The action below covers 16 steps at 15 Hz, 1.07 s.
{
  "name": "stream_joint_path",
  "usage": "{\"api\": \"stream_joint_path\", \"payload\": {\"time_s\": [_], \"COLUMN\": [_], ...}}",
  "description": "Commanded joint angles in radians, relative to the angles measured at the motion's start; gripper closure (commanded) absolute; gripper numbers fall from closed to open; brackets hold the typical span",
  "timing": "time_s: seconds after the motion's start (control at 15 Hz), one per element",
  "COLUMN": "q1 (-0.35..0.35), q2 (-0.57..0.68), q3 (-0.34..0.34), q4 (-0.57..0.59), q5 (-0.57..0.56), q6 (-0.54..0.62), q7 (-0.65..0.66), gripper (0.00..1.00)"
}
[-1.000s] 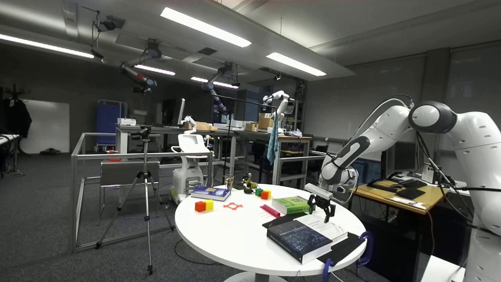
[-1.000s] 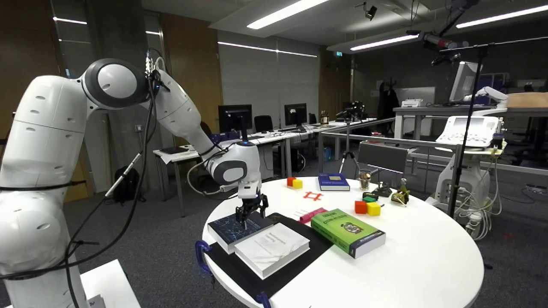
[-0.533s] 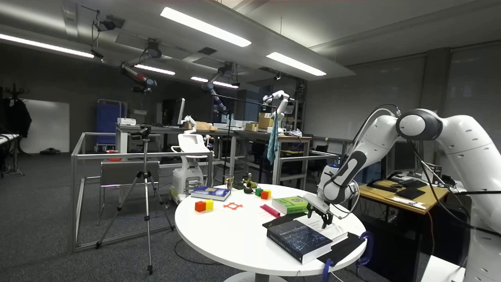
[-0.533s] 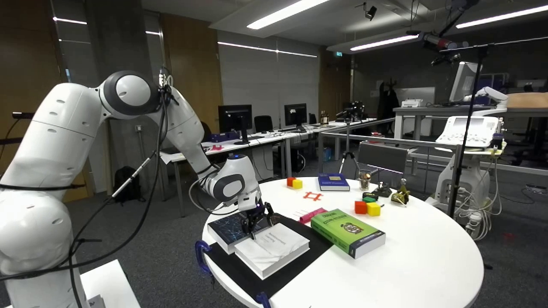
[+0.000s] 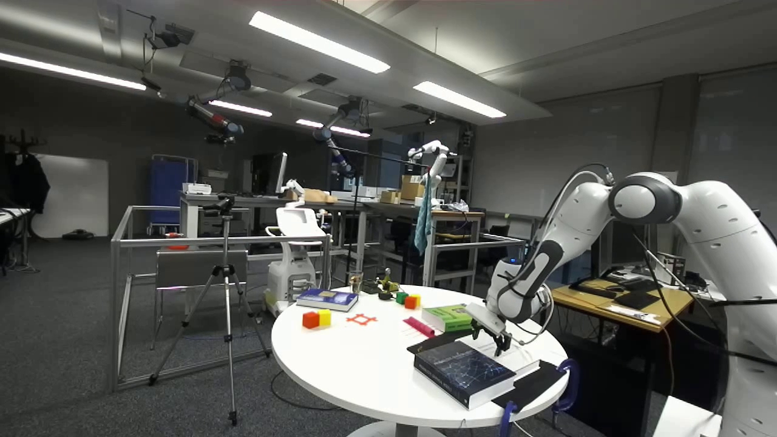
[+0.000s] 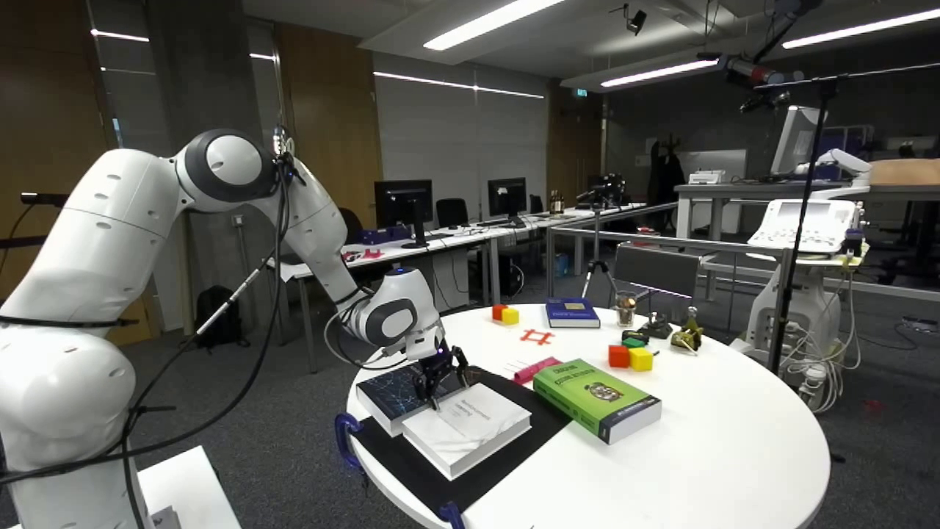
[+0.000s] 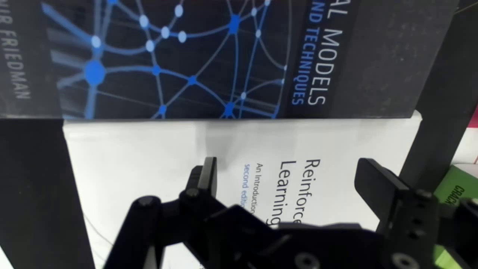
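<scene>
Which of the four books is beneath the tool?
The white Reinforcement Learning book: the open tool is above its cover. The dark patterned book lies beside it; the green book and blue book sit farther off.

Four books (image 6: 470,426), two blue clamps (image 6: 342,439), one round table (image 6: 727,448), apparently five small cubes (image 6: 619,356)

Round white table (image 6: 720,455) — black mat (image 6: 547,420), green book (image 6: 596,397), blue book (image 6: 571,312), coloured cubes (image 6: 641,358); on mat — white book (image 6: 474,426).
</scene>
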Motion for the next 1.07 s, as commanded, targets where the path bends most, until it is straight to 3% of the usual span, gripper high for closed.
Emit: {"api": "stream_joint_path", "payload": {"time_s": [0.0,0.6,1.0], "q1": [-0.005,-0.095,-0.094], "q2": [-0.013,-0.022,-0.009], "q3": [0.001,0.102,0.098], "q4": [0.050,0.146,0.157], "q5": [-0.003,0.017,-0.012], "q6": [-0.069,-0.313,-0.327], "q7": [0.017,0.026,0.089], "gripper": [0.00,0.00,0.00]}}
